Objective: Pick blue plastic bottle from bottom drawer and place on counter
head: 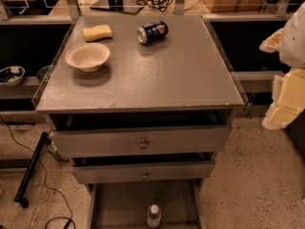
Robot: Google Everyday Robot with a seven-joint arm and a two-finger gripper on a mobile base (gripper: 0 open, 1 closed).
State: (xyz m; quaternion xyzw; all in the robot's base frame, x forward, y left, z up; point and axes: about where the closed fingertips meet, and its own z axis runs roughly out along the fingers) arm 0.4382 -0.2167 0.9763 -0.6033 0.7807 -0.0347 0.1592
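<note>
I'm at the approach step. The blue plastic bottle [153, 216] stands upright in the open bottom drawer [121, 204] at six o'clock. My gripper [286, 99] sits at three o'clock beside the counter [162, 75]; it is open. Next I need a low descent toward the bottle.

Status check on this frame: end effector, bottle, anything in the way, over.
End effector at right edge, beside the counter. Blue plastic bottle upright in open bottom drawer, untouched. Upper drawers ajar above it. Counter holds bowl, sponge, soda can.
</note>
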